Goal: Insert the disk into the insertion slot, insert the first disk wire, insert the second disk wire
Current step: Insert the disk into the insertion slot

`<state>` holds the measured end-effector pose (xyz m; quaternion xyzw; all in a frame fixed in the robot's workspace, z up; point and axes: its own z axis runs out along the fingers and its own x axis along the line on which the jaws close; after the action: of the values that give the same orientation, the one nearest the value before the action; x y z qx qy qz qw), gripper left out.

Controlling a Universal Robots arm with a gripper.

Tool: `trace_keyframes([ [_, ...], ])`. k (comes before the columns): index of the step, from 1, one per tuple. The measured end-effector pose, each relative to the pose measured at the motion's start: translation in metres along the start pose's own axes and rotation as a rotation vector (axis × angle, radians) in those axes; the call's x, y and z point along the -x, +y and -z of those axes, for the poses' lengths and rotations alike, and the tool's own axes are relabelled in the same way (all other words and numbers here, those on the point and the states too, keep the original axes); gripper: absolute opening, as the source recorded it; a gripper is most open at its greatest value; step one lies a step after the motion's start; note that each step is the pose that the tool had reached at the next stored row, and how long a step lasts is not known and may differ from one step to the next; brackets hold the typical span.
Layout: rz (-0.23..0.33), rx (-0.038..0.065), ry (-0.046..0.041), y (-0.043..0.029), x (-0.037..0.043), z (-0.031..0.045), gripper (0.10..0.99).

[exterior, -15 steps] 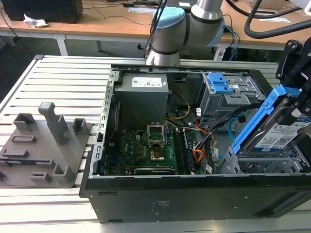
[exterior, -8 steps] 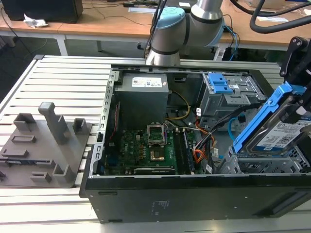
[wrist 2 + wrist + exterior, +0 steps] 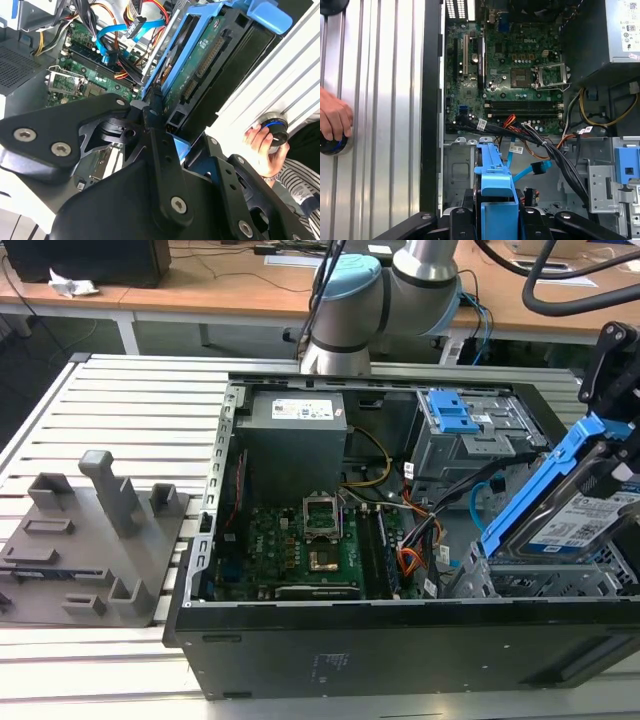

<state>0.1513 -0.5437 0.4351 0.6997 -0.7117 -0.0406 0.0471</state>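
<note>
- Tool (image 3: 496,214) pinches the disk (image 3: 572,512) by its blue carrier.
- Disk hangs tilted, lower end over the insertion slot (image 3: 540,585).
- Likely best: level it, square to the slot, clear of cables (image 3: 412,545).

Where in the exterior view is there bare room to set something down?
Bare slats of the table lie beyond the grey fixture, reaching the computer case, and along the near edge. It is crowded inside the case: cables pack beside the tilted disk that the gripper clamps.
</note>
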Motion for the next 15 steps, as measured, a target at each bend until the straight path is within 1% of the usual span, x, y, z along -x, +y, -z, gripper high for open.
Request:
trace_keyframes([
  [3, 0.000, 0.000, -0.0001, 0.0000, 0.0000, -0.0002, 0.365],
  [4, 0.000, -0.002, -0.0003, -0.0001, 0.0000, -0.0004, 0.365],
  [5, 0.000, -0.007, -0.0006, -0.0001, 0.0000, -0.0005, 0.365],
  [10, 0.000, -0.008, -0.0003, 0.0000, 0.0000, -0.0004, 0.365],
  [13, 0.000, -0.008, -0.0003, -0.0002, 0.0000, -0.0037, 0.365],
  [15, 0.000, -0.008, -0.0003, -0.0005, 0.0000, -0.0093, 0.365],
])
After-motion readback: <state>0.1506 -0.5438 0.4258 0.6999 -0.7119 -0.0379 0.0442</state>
